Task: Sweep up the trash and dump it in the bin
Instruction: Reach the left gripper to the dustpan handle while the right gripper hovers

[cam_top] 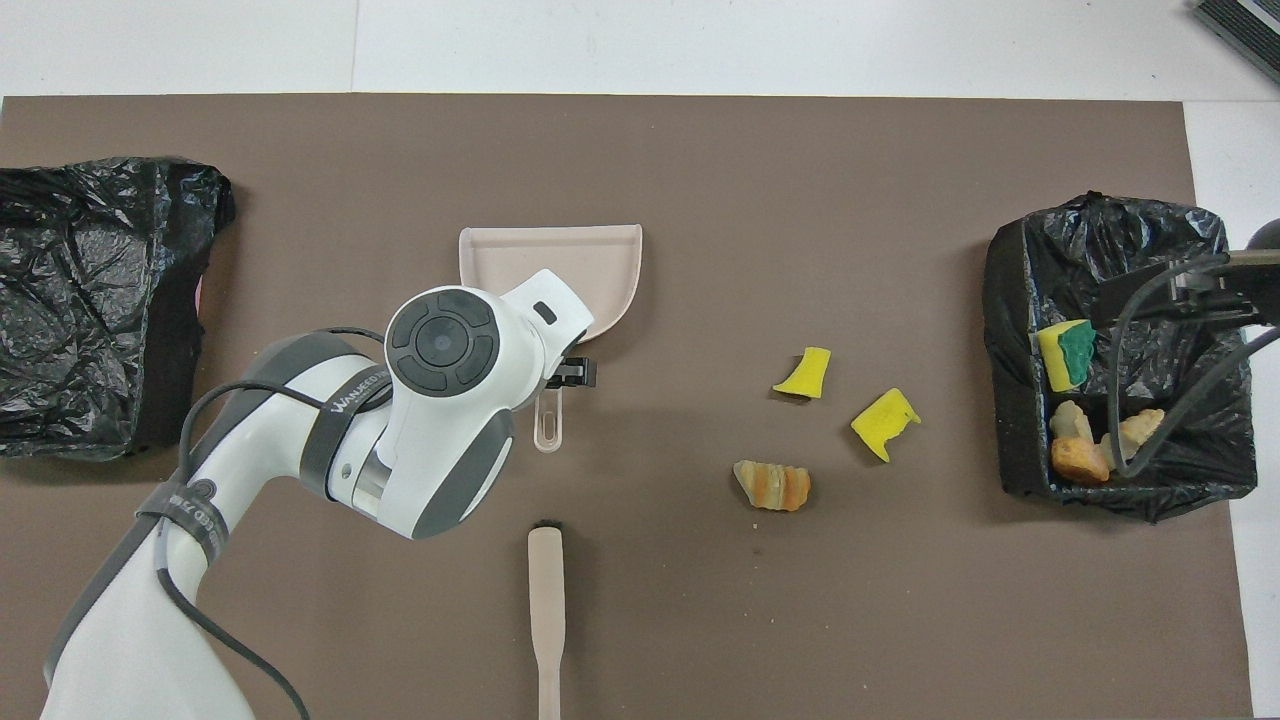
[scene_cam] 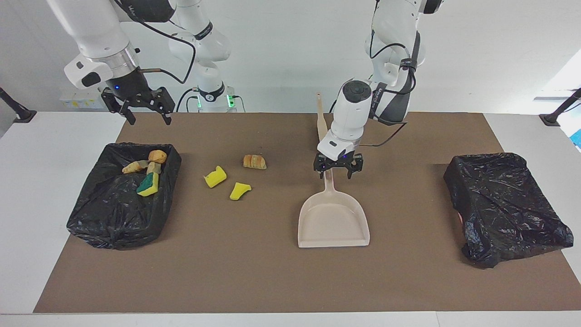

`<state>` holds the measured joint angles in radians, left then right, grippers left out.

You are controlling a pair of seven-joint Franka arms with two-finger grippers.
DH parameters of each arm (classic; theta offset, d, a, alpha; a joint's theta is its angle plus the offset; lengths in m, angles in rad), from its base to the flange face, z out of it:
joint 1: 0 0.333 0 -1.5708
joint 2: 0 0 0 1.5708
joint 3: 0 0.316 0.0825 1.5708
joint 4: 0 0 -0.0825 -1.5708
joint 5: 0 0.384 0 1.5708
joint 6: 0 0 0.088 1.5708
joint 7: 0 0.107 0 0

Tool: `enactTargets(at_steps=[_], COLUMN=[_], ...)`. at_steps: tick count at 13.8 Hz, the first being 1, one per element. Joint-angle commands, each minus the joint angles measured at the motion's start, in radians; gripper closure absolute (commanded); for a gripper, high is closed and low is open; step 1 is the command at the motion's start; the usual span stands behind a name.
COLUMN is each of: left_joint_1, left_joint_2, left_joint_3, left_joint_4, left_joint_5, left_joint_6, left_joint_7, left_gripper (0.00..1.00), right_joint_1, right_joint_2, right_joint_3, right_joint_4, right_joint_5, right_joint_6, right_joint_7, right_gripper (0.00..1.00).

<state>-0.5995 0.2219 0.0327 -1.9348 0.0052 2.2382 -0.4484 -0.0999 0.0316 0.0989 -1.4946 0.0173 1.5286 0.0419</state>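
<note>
A white table (scene_cam: 54, 181) carries a large brown mat (scene_cam: 272, 272); a plain pale wall (scene_cam: 281, 54) closes the room past the arm bases.

Two black-lined bins stand on the mat, one at each end: the bin at the right arm's end (scene_cam: 113, 213) and the bin at the left arm's end (scene_cam: 504, 204).

The trash numbers seven pieces. Four lie in the bin at the right arm's end: a green-sided sponge (scene_cam: 149, 184) and three bread pieces (scene_cam: 157, 156). Three lie on the mat near that bin: two yellow sponge chunks (scene_cam: 215, 176) (scene_cam: 239, 190) and, nearer the robots, a croissant piece (scene_cam: 254, 161).

One beige dustpan (scene_cam: 333, 222) lies mid-mat, handle toward the robots. One beige brush (cam_top: 546, 610) lies nearer the robots, in line with that handle.

Left gripper (scene_cam: 338, 169): low over the dustpan handle, fingers apart and still above it, not visibly clamped. Right gripper (scene_cam: 146, 112): raised high over the trash-filled bin, fingers spread, empty; this arm waits.
</note>
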Motion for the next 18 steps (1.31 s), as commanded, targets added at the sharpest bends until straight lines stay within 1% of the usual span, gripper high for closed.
enactTargets(at_steps=[1,9,10,12,13,14,16,18], left_joint_1=[-0.032,-0.051,-0.051,-0.051,-0.051,-0.049,-0.049,-0.048], left_joint_2=[-0.030,-0.062,-0.062,-0.062,-0.061,-0.061,-0.059,-0.056], left_joint_3=[0.010,0.006,0.006,0.006,0.006,0.006,0.007,0.010], left_joint_4=[-0.055,-0.104,-0.104,-0.104,-0.102,-0.101,-0.098,-0.089], left_joint_5=[-0.001,-0.001,-0.001,-0.001,-0.001,-0.001,-0.001,-0.001], left_joint_6=[-0.005,-0.023,-0.023,-0.025,-0.025,-0.025,-0.025,-0.029], left_joint_7=[0.020,0.023,0.023,0.022,0.022,0.023,0.028,0.077], left_gripper=[0.18,0.17,0.21,0.57,0.71,0.84,0.94,0.99], right_joint_1=[-0.014,-0.012,-0.011,0.009,0.019,0.040,0.074,0.120], right_joint_2=[-0.022,-0.022,-0.027,-0.061,-0.088,-0.099,-0.104,-0.116], right_joint_3=[0.007,0.007,0.007,0.008,0.012,0.013,0.016,0.018], right_joint_4=[-0.030,-0.030,-0.035,-0.087,-0.136,-0.165,-0.211,-0.268], right_joint_5=[0.016,0.009,0.006,-0.002,0.000,0.003,0.018,0.024], right_joint_6=[0.016,0.016,0.008,0.011,0.024,0.025,0.025,0.024], right_joint_7=[0.013,0.015,0.019,0.022,0.022,0.026,0.015,0.001], right_gripper=[0.00,0.00,0.00,0.00,0.00,0.00,0.00,0.00])
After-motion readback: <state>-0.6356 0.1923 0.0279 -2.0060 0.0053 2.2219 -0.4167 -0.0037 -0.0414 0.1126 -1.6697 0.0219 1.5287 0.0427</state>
